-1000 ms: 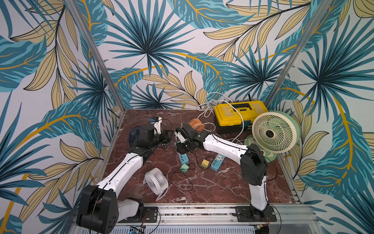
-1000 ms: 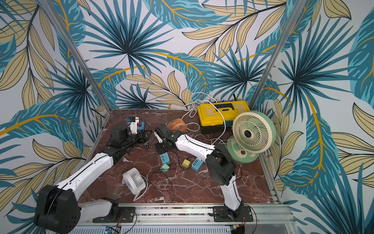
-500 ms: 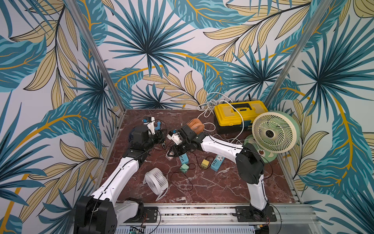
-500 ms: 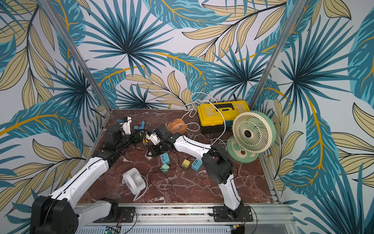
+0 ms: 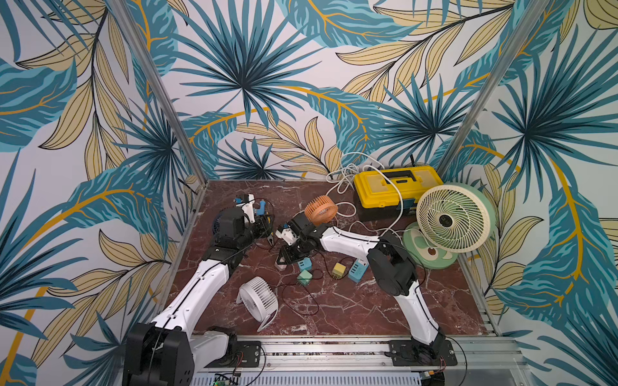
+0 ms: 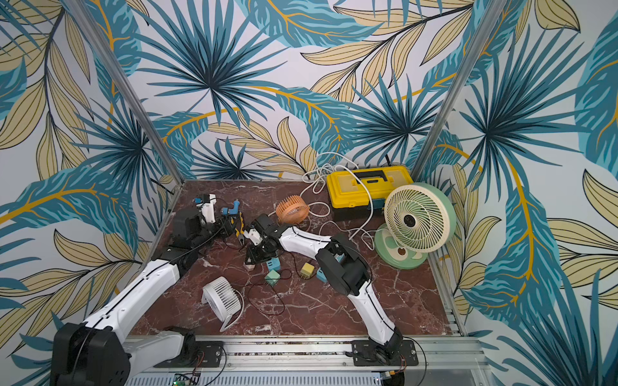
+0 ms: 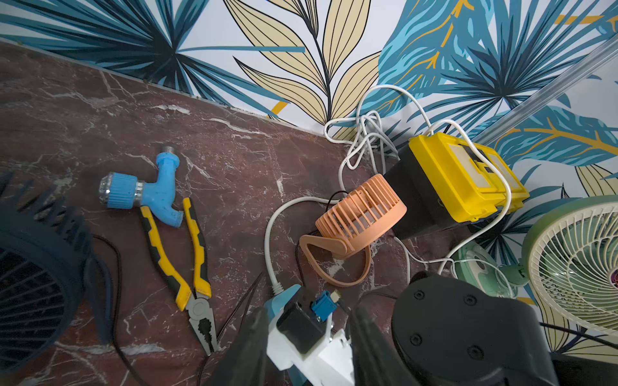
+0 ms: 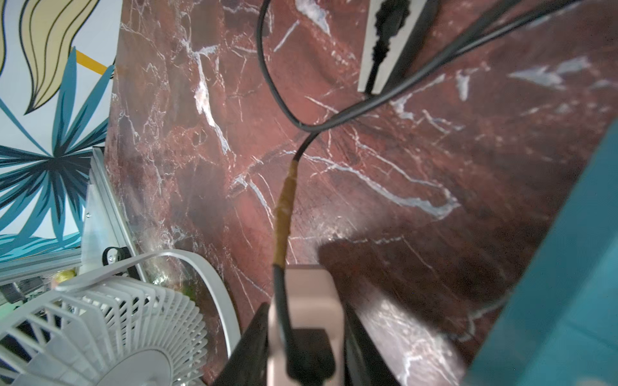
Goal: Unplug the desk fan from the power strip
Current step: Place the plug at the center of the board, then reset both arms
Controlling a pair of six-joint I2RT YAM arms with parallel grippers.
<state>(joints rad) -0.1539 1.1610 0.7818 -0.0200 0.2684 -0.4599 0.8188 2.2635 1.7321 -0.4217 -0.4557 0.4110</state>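
My left gripper is open and empty, with the teal and white power strip on the table. A white cord runs from the strip's end. In both top views that gripper sits beside the pliers. My right gripper is shut on a pink plug with a black, partly taped cable. The plug is apart from the strip and is held just in front of it. I cannot tell which fan the cable leads to.
A white fan lies in front of the right gripper, an orange fan behind it, and a dark blue fan under my left arm. A big green fan, yellow toolbox, charger cubes, pliers and blue tap crowd the table.
My right gripper has stayed close to the left gripper with the pink plug and come down to the table. The left gripper has pulled back a little to the left.
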